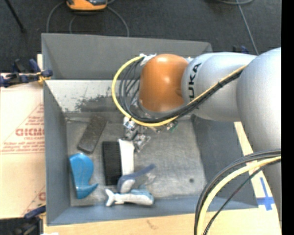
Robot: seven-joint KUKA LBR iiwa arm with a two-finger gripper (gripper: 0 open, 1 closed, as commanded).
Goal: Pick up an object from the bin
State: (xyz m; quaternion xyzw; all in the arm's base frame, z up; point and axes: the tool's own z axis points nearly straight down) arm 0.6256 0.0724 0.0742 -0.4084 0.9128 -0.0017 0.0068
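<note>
My gripper (136, 136) hangs under the arm's wrist near the middle of the bin, low over the floor. Just below it lies a black block (110, 161) with a white slab (127, 156) against its right side; the gripper's tip is at the white slab's upper end. A flat dark grey bar (92, 133) lies tilted to the gripper's left, apart from it.
At the bin's front left lies a light blue scoop-shaped thing (82, 174). A blue-grey piece (137, 176) and a white and blue toy (130, 198) lie along the front wall. The arm covers the back right of the bin.
</note>
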